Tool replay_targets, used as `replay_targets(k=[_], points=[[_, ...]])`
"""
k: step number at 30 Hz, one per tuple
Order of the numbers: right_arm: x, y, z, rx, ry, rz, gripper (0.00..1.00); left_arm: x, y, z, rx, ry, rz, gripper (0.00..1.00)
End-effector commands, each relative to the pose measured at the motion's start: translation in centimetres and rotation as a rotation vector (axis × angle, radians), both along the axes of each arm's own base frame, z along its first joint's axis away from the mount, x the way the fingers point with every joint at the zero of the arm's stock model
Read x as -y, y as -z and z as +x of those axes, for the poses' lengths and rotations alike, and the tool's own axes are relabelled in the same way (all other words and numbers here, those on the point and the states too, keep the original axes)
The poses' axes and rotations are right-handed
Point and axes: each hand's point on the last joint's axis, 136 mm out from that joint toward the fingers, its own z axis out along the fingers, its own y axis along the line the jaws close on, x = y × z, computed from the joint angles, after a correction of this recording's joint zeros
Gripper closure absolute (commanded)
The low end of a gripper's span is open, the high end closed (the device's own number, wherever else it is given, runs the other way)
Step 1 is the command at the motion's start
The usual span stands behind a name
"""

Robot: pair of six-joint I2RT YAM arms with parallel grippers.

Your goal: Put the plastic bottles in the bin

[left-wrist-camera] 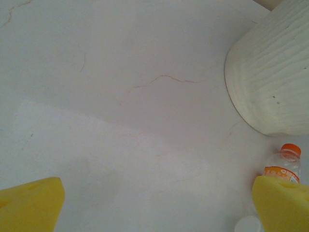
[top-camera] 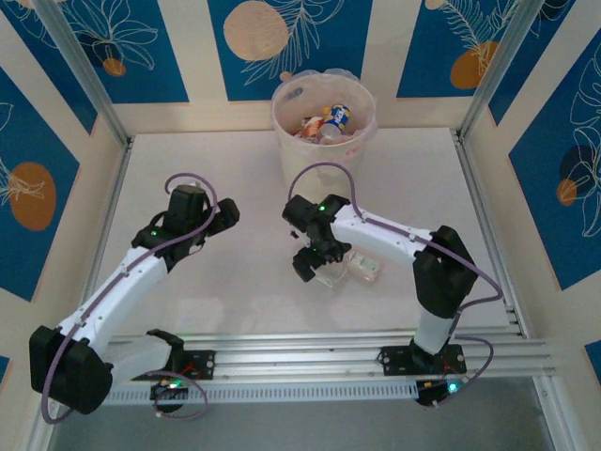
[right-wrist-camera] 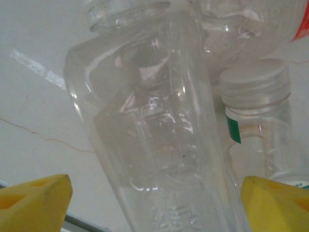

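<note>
Straddling a clear bottle point(right-wrist-camera: 154, 130) that lies on the worktop point(top-camera: 216, 282) on the near side of the bin point(top-camera: 293, 155), the right fingers point(right-wrist-camera: 34, 203) stand spread wide. One yellow pad sits off each flank with a gap on both sides, so nothing is grasped. Just beside that bottle lies a white-capped bottle point(right-wrist-camera: 256, 111), and a third bottle point(right-wrist-camera: 231, 24) lies crumpled beyond it, towards the bin.

The left fingers point(left-wrist-camera: 31, 205) are also released and fully apart, over bare worktop to the near left of the bin and well clear of its ribbed wall. An orange-capped bottle point(left-wrist-camera: 284, 164) lies close to the bin's foot, partly behind one pad.

The bin stands at the far edge of the worktop, against the back wall, with several discarded bottles point(top-camera: 324, 122) inside. Open worktop stretches to the left and right of it, out to the metal frame posts point(top-camera: 89, 70). On the near side, away from the bin, an aluminium rail point(top-camera: 310, 352) closes the worktop.

The white-capped bottle has a label with a green edge, the orange-capped one an orange band with white writing, and the clear bottle has raised characters near its base. None of this writing can be read.
</note>
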Motion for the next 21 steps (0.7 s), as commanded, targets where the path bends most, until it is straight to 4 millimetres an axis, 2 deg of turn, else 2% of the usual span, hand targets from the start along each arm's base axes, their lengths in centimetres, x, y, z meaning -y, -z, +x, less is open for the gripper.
replay_targets(k=[1,11,21], points=[[-0.4,0.2,0.1,-0.023,-0.018,0.002,0.11,-0.7,-0.4,0.5,0.013,-0.018,0.025,0.00],[-2.2,1.2,-0.2,-0.075,-0.019,0.060,0.27,-0.6,-0.5,0.6,0.013,-0.019,0.022,0.00],[-2.4,3.5,-0.2,-0.116,-0.011,0.033,0.27,-0.8,-0.8,0.5,0.019,-0.023,0.028,0.01]])
